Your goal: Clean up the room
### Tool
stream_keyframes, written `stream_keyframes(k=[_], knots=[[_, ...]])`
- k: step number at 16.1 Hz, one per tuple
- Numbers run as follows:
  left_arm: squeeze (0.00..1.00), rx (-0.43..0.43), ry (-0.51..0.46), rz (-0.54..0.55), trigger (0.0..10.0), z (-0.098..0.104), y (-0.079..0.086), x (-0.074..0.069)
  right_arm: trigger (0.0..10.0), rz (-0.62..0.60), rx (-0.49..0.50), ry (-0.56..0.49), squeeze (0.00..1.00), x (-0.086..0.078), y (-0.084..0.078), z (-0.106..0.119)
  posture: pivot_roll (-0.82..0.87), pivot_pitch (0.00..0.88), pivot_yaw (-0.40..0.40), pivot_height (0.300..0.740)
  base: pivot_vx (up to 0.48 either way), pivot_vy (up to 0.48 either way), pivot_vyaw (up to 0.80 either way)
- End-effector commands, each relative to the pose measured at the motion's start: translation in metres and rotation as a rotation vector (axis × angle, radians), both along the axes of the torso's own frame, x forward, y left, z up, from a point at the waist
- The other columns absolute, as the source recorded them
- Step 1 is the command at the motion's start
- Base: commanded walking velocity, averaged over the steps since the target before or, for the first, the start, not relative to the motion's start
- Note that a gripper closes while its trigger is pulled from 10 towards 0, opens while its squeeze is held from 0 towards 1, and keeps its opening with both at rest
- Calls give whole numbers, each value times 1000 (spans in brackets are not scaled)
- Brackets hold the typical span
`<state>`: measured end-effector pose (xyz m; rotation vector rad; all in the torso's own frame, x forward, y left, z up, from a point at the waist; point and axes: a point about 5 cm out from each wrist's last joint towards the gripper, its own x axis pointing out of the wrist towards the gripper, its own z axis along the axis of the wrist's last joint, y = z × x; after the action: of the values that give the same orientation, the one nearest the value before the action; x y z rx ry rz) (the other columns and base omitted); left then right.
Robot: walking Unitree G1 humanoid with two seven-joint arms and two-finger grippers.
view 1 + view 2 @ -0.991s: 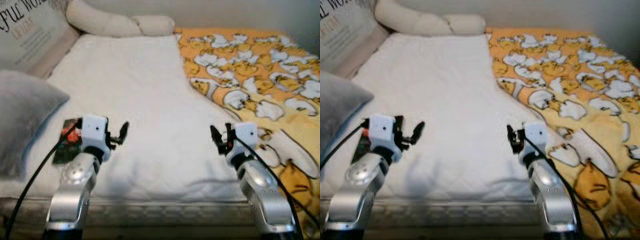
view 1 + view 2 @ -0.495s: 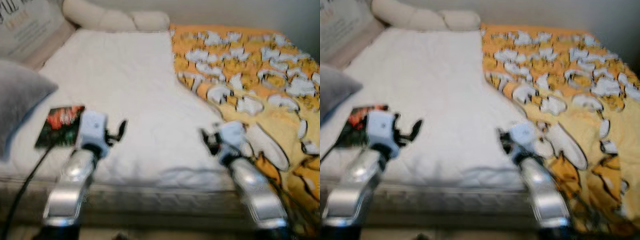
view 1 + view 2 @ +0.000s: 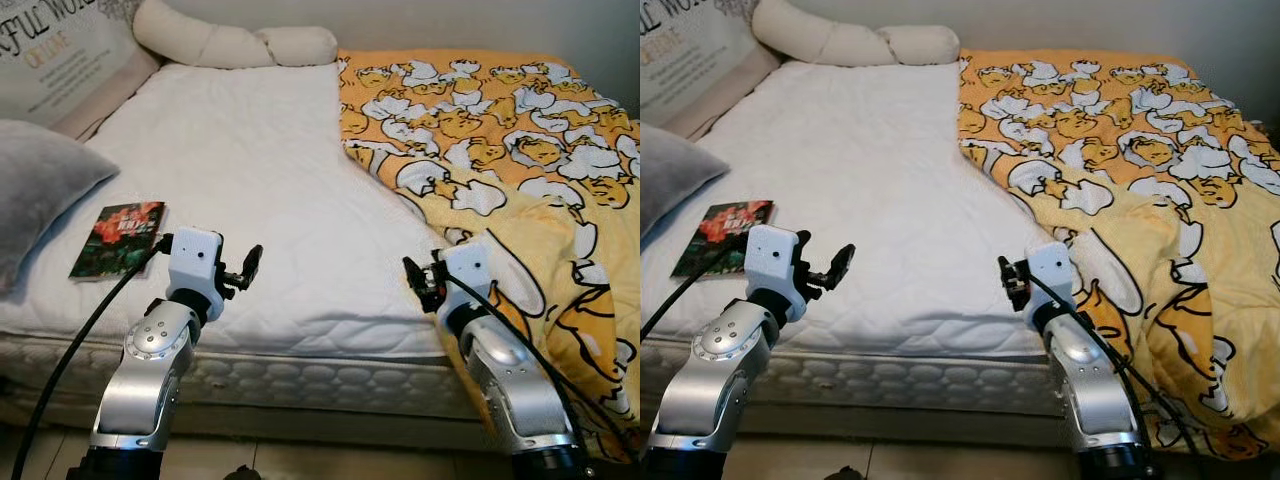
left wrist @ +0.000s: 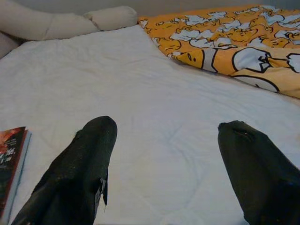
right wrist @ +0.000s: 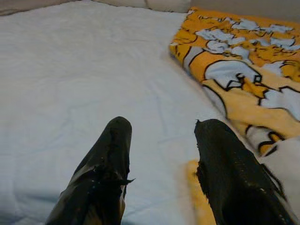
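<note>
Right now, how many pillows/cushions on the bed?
3. A grey pillow at the robot's left edge of the bed, a printed cushion propped at the far left corner, and a long cream bolster along the far end. The yellow blanket may hide more.

"FUL WOR" on headboard cushion (image 3: 60, 60)

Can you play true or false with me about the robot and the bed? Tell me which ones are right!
1. The small book with the red flower cover lies on the white quilted mattress. True.
2. The left gripper is holding the book. False: its fingers are open and empty, and the book lies beside it.
3. The orange blanket with yellow cartoon characters covers the whole bed. False: it covers the robot's right side.
4. The right gripper is open. True.
5. The grey pillow sits on the blanket. False: it lies at the mattress's left edge.
</note>
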<state>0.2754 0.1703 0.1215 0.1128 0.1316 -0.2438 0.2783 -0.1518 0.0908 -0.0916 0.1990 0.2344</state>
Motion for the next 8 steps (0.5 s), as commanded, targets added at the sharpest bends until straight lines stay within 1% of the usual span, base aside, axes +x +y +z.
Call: stream_keyframes(k=[1,2,3,4,6,7,8], knots=[[0,15,-1,-35,10000,2,-1,2,10000,-21,21,24,0,6,-2,1,-36,0,9,740,0,0,0],[0,20,1,-86,10000,3,-5,2,10000,-27,27,68,0,10,-2,-3,-33,0,6,740,0,0,0],[0,25,4,-117,10000,4,-7,2,10000,-27,2,80,702,14,-3,-5,-32,0,7,740,0,0,0],[0,41,8,-149,10000,4,-9,2,10000,-26,-17,100,1000,20,-4,-8,-33,0,11,740,0,0,0],[0,77,17,-211,10000,3,-13,3,10000,-33,-76,146,1000,34,-10,-15,-34,0,17,740,0,0,0],[0,75,21,-259,10000,4,-16,2,10000,-62,-110,167,1000,44,-17,-16,-34,0,18,740,0,0,0],[0,75,22,-269,10000,5,-17,2,10000,-69,-115,171,1000,46,-18,-16,-34,0,18,740,0,0,0]])
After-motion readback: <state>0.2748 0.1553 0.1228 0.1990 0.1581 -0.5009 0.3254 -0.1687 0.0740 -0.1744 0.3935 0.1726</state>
